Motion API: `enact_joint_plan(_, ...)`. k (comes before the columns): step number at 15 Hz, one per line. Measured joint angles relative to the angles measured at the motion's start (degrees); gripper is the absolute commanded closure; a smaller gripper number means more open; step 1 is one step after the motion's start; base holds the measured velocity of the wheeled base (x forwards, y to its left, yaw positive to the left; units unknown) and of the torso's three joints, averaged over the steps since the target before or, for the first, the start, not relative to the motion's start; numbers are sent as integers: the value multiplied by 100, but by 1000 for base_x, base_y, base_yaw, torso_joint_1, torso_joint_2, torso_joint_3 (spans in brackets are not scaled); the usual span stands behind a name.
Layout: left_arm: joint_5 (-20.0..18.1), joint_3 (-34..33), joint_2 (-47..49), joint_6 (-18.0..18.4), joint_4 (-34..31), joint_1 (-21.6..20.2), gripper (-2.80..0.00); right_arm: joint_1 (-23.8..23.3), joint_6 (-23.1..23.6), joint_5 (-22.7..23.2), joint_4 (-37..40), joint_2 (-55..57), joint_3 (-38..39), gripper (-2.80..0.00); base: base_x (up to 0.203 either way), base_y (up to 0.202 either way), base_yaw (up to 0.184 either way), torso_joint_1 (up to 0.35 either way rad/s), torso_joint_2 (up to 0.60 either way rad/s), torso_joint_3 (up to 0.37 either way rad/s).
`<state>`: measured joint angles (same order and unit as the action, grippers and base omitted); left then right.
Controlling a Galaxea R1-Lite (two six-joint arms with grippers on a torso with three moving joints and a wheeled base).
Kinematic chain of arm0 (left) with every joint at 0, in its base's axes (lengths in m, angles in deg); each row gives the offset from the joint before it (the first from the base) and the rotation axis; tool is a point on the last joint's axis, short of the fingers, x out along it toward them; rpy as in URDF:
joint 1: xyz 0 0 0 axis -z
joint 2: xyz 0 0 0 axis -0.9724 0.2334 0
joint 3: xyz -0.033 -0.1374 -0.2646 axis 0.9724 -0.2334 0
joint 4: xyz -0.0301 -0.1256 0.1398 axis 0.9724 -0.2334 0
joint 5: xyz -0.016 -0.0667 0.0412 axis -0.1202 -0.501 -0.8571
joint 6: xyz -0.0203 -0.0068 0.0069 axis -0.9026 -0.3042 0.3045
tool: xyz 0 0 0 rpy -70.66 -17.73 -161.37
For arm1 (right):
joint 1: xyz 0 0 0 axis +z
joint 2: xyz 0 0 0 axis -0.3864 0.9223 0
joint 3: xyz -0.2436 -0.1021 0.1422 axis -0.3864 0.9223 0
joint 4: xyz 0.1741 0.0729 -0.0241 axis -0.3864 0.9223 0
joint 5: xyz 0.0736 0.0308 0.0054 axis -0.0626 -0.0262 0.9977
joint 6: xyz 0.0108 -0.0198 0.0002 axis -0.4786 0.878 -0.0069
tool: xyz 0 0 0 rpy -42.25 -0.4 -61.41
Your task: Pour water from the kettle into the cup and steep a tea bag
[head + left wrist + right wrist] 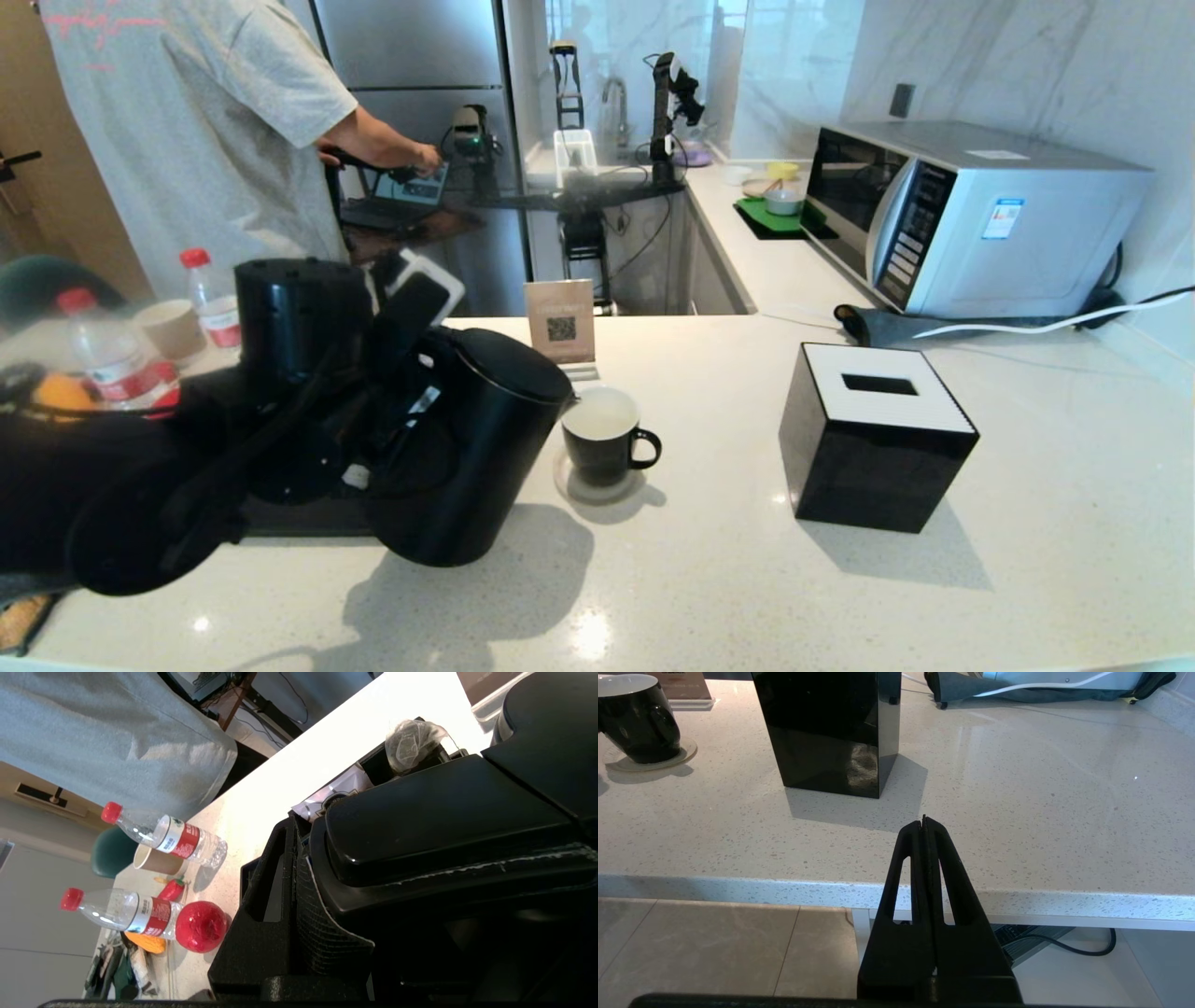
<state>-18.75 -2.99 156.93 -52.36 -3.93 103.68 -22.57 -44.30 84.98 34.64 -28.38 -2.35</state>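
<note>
Two end effectors, two different jobs. On the left, the left end effector (392, 373) is clamped on the loop handle of the kettle (476, 448), which hangs tilted above the desk (747, 579) with its spout right at the rim of the cup (605, 439). That cup stands on a pale coaster (597, 490), its handle turned toward the black tissue box (873, 448), and its white inside shows pale liquid; whether a stream is running I cannot tell. From the left wrist view the kettle's handle fills the space between the fingers (261, 933). The right end effector (924, 826) hangs fully closed and holding nothing, just off the desk's near edge, level with the stone top.

Between cup and tissue box lies a bare strip of desk, and a wide open stretch runs along the front edge. Behind the left arm stand red-capped bottles (163, 835). The left arm reaches in low from the left, wrist rolled toward the cup.
</note>
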Motion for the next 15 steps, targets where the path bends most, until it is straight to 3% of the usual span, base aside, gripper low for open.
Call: enact_joint_plan(15,1,484,324,623,-11,-37,0,0,0,-1,0,0,0,0,0,0,0,0,0,0)
